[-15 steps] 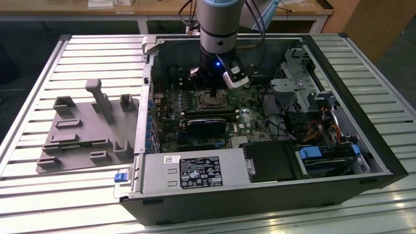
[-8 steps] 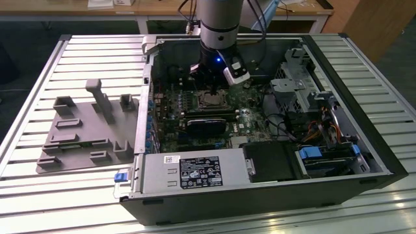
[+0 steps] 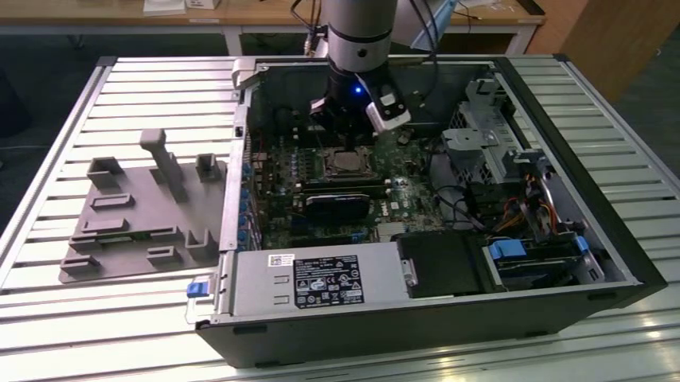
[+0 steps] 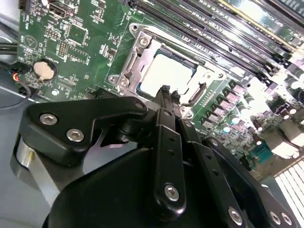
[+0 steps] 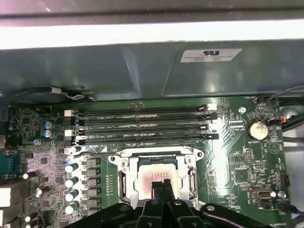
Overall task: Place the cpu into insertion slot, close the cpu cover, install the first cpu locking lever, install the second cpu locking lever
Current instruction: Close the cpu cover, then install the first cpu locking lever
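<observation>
Robot gripper (image 4: 165, 91) poised at the edge of a cpu (image 4: 164, 73) seated in an open desktop computer case (image 3: 425, 318).

In both wrist views the silvery cpu lies flat in the insertion slot (image 5: 193, 176) on the green motherboard (image 4: 80, 42). The metal cpu cover (image 4: 137, 52) is folded down around it, so the chip's top shows through the cut-out. The gripper's black fingers are pressed together with nothing visible between them. Their tips sit right over the cpu's near edge, and whether they touch it cannot be told. Long memory slots (image 5: 142, 124) run just beyond the socket. In the exterior view the arm reaches straight down into the case, which lies on a slatted table (image 3: 107, 334).
</observation>
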`<action>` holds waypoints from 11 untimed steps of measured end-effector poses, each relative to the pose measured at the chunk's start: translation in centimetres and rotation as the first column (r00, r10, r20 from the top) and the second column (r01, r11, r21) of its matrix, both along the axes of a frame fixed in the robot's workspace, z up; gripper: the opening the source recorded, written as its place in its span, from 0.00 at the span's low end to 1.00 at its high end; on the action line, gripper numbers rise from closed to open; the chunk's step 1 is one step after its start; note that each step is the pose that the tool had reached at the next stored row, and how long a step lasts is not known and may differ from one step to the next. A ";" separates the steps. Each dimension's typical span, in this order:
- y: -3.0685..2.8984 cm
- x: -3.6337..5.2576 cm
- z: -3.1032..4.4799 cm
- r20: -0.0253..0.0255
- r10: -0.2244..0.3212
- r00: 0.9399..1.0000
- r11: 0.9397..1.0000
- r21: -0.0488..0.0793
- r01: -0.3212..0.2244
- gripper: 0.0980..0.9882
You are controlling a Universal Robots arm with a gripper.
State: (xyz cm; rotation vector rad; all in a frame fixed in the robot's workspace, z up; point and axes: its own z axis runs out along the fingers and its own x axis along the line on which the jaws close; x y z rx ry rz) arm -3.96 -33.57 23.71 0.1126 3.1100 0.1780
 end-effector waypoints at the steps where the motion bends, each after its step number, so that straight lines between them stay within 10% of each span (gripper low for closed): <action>1: 0.00 0.00 0.22 0.000 0.000 1.000 1.000 0.000 0.000 0.00; 11: 0.00 0.00 1.06 0.001 0.000 1.000 1.000 0.000 0.000 0.00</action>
